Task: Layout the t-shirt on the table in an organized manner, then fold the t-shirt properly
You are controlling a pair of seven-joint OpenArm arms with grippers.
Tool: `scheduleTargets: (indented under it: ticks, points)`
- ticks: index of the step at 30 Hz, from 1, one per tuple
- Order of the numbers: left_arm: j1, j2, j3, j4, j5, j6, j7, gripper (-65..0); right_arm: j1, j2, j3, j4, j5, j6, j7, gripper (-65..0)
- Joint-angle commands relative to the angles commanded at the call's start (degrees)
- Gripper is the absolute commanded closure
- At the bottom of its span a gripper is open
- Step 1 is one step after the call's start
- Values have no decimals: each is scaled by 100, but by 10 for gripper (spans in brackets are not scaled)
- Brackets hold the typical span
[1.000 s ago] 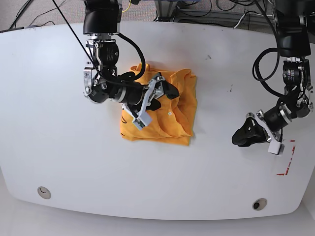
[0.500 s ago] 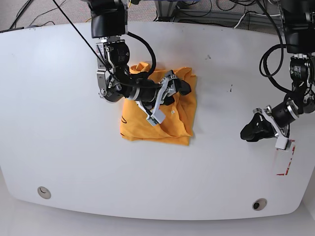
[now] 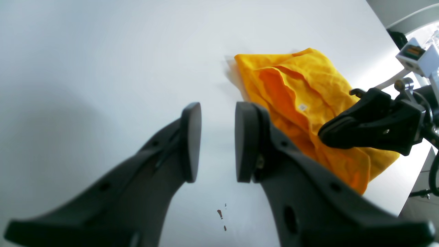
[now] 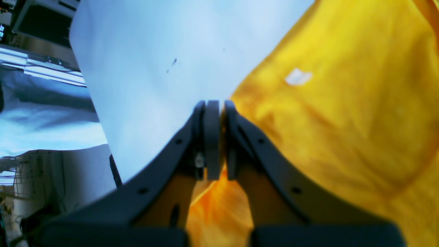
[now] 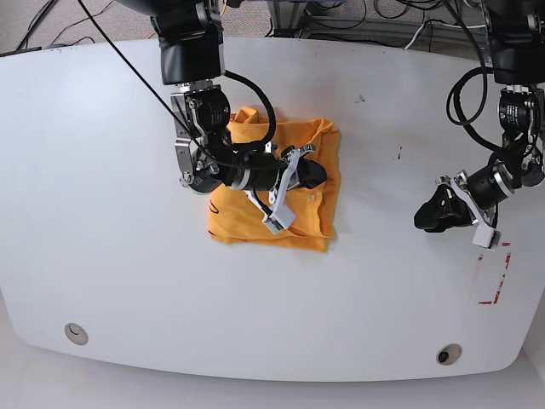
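The right gripper (image 4: pixel 213 144), pinching the wrinkled orange-yellow cotton t-shirt (image 5: pixel 306 213) at centre frame, should pull slowly across the glossy white table (image 5: pixel 102 239). The left gripper (image 3: pixel 213 140), its fingers spread, hangs empty at right.

Grey floor (image 5: pixel 68 17) beyond far edge, strewn with black cables (image 5: pixel 375 21); yellow cable (image 5: pixel 224 8) among them.

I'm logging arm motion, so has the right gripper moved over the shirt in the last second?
Yes. In the base view the right gripper has slid toward the t-shirt's right edge, farther from the table's left side, jaws shut.
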Motion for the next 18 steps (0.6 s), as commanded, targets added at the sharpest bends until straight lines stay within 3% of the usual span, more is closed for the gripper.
scheduleTargets:
  ticks: [4,7,9,10,15,18]
  points:
    - [0,0,0,0,0,0,0,-158,105,-167,0,-9,-9,-26,0,-27]
    - [-9,0,0,0,0,0,0,-158,114,-210,0,-9,-9,-246,26,-54]
    - [-9,0,0,0,0,0,0,-158,114,-210,0,9,26,-387,79,-103]
    - [0,0,9,0,0,0,9,-158,114,-210,0,35,44,-510,88,-171]
    - [9,35,176,264,-26,0,202,-158,114,-210,26,334,44,-721,88,-380]
    - [-18,193,387,695,-26,0,527,-158,123,79,35,580,44,-800,88,-441]
